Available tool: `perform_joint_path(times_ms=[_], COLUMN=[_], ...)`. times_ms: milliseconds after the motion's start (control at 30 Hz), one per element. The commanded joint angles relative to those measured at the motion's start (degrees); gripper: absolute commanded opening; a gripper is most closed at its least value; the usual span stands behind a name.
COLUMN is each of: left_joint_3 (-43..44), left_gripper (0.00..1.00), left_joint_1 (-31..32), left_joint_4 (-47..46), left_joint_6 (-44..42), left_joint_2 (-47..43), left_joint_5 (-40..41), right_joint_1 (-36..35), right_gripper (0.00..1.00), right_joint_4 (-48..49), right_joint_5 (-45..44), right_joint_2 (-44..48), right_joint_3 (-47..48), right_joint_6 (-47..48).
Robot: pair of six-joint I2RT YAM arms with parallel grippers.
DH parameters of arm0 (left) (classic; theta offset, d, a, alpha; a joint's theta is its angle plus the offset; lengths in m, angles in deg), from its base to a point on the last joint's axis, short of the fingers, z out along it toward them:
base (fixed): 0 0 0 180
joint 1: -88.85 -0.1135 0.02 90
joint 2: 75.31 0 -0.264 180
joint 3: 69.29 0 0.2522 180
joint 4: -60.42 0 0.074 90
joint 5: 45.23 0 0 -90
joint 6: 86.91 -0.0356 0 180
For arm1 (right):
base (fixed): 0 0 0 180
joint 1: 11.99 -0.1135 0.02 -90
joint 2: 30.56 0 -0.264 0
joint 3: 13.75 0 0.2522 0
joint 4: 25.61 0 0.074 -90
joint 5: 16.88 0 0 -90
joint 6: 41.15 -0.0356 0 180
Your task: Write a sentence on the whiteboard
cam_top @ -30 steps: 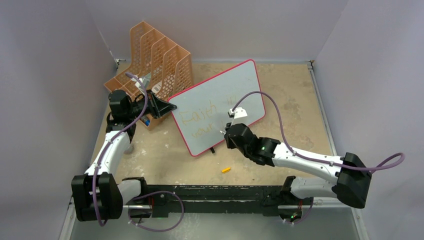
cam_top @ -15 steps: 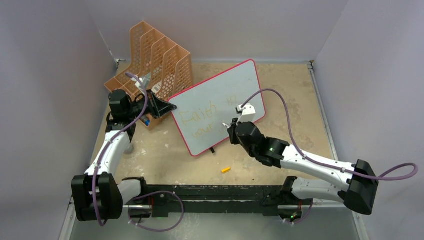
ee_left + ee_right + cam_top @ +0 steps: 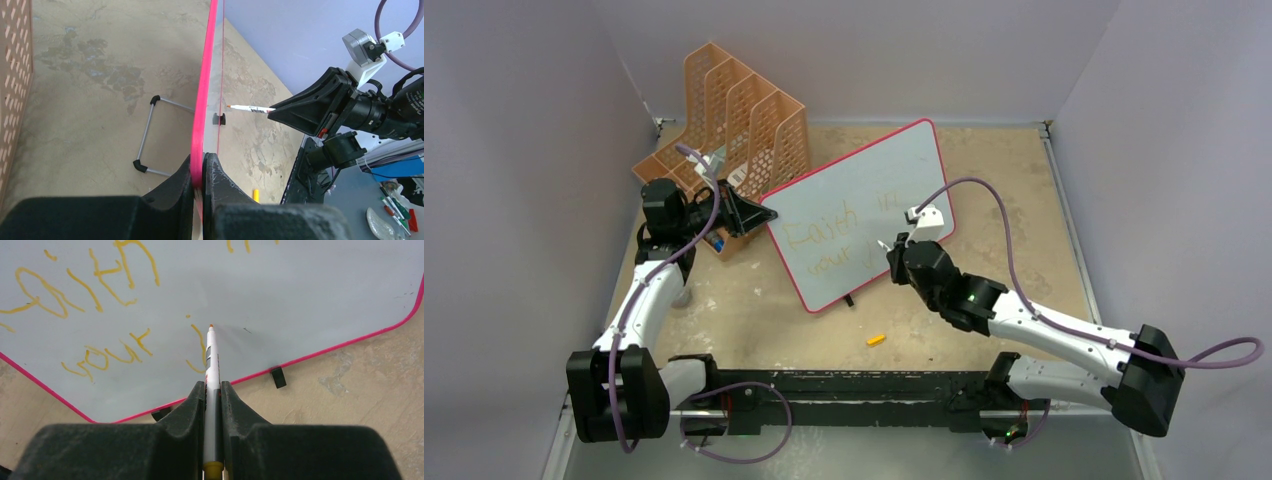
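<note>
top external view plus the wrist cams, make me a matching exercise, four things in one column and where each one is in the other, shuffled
Things
1. white marker pen with orange tip
2. large pink-framed whiteboard
3. small orange plastic piece
4. orange perforated plastic file rack

Places
A. lying loose on the table, on the board's near side
B. standing at the table's far left
C. clamped in the right gripper
D. edge pinched by the left gripper

Pairs: 1-C, 2-D, 3-A, 4-B
</note>
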Motion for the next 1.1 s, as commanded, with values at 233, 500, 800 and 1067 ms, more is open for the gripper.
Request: perform_joint_path(times_ms=[233,500,800,1067], left_joint_3=[1.70,1.68,1.68,1.68], left_gripper=[0.00,0.00,0.00,0.00], left_joint_1=[-0.46,-0.44,-0.41,-0.41], left_joint_4=[-1.52,-1.65,-1.65,-1.74], left_joint_6=[-4.32,-4.23,-4.23,-4.23], left_joint_2=[0.46,0.39,0.46,0.32], left_joint_5=[1.25,1.04,0.98,0.89], right_joint_1=[0.38,0.47,0.60,0.91], right_gripper=[0.00,0.00,0.00,0.00], right_joint_4=[5.21,5.39,6.54,6.97], right_joint_5=[0.92,0.87,0.48,-0.14], right_joint_2=[-0.09,-1.01,-1.81,-2.25], right_joint_3=[-0.03,-0.05,-0.02,-0.01], right_joint_6=[1.92,1.82,1.81,1.41])
